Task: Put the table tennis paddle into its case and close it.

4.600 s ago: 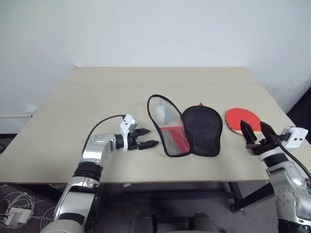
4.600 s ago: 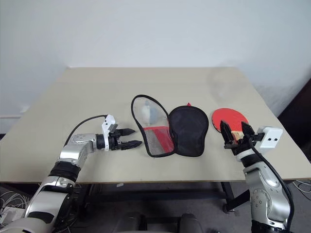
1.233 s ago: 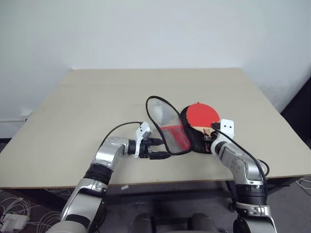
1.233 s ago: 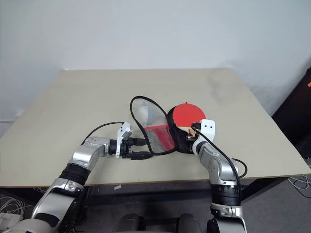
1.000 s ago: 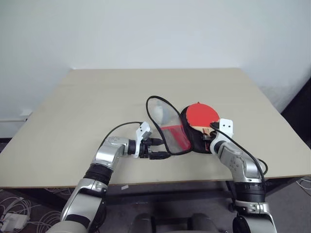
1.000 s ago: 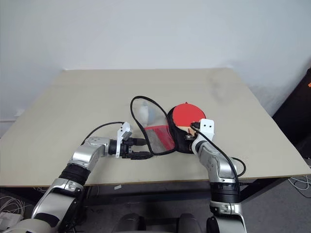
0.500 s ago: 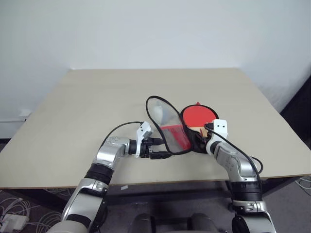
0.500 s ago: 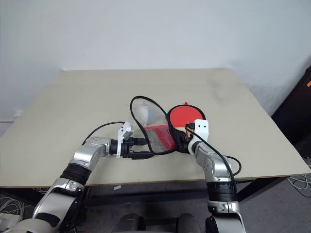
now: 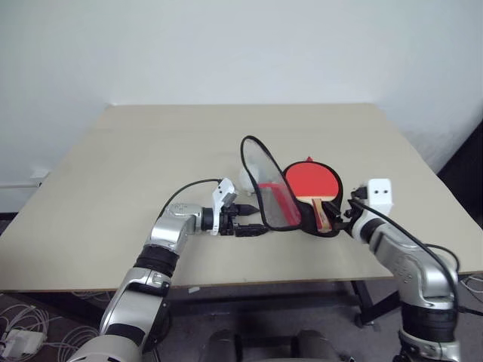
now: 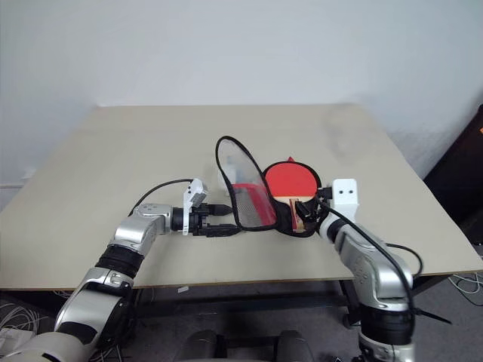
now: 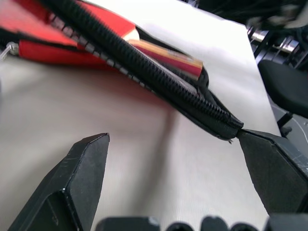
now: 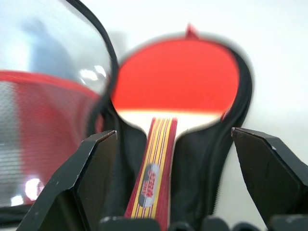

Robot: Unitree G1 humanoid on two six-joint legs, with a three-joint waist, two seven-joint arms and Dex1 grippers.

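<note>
The table tennis paddle [image 9: 308,179] lies red face up on the black-lined half of the case [image 9: 336,202], its striped wooden handle [image 12: 154,159] pointing toward me. The case's clear-panelled flap [image 9: 269,194] stands tilted up on edge beside the paddle. My left gripper [image 9: 251,220] is open at the flap's near corner. In the left wrist view the black zip rim [image 11: 144,72] runs between its fingers and meets one fingertip [image 11: 250,142]. My right gripper [image 9: 345,216] is open just behind the handle's end, holding nothing.
A small whitish lump [image 9: 247,179] sits on the table behind the raised flap. The tan table [image 9: 151,151] stretches wide to the left and far side; its front edge runs close below both grippers.
My right gripper has opened, let go of the paddle's handle and drawn back up to the right. The paddle now rests in the case. The clear flap has swung up from lying flat.
</note>
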